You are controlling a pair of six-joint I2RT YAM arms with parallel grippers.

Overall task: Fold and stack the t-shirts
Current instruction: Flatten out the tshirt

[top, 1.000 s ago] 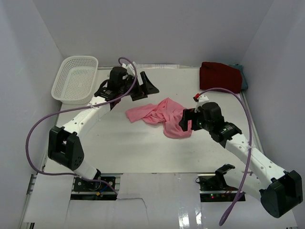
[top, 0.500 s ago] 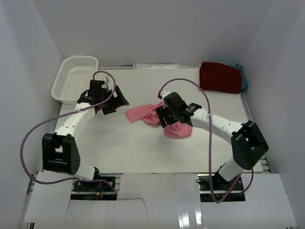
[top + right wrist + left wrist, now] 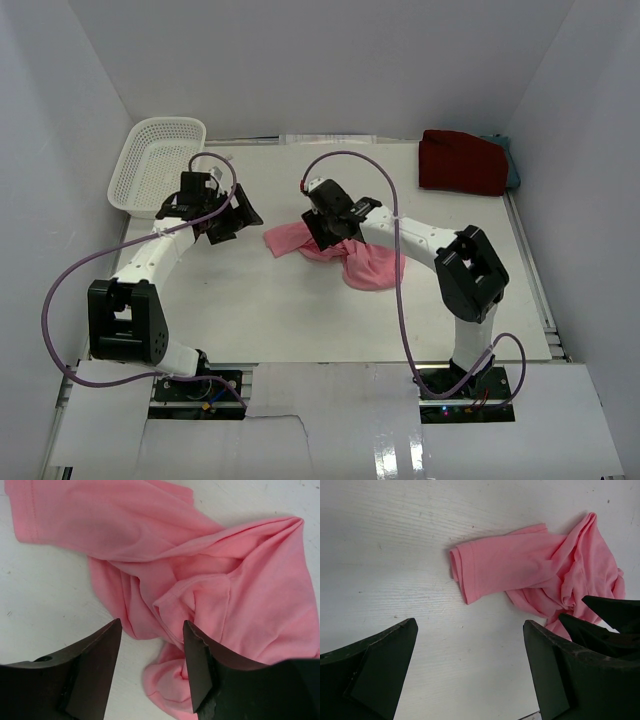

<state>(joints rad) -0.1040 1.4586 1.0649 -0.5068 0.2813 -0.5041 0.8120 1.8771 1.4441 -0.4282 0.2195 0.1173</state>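
- The light pink t-shirt (image 3: 372,266) lies crumpled near the middle of the table (image 3: 260,310); one sleeve stretches out flat to the left, and the rest is bunched in folds, so its neck and hem cannot be made out.
- The right gripper (image 3: 322,230) sits low over the left-middle part of that shirt; from above, its body hides the cloth beneath it.
- In the right wrist view its fingers (image 3: 95,670) stand partly apart, with a raised ridge of pink cloth in the gap; whether the pads touch the cloth cannot be told, and the fingers are cut off by the bottom edge.
- The left gripper (image 3: 232,215) hangs to the left of the pink sleeve, apart from it; its jaws are spread wide and nothing is between them but bare table.
- The dark red t-shirt (image 3: 462,162) lies folded in the far right corner; the teal-grey t-shirt (image 3: 513,165) shows only as a narrow strip at its right edge, the rest hidden.
- A white basket (image 3: 160,160) sits tilted in the far left corner.
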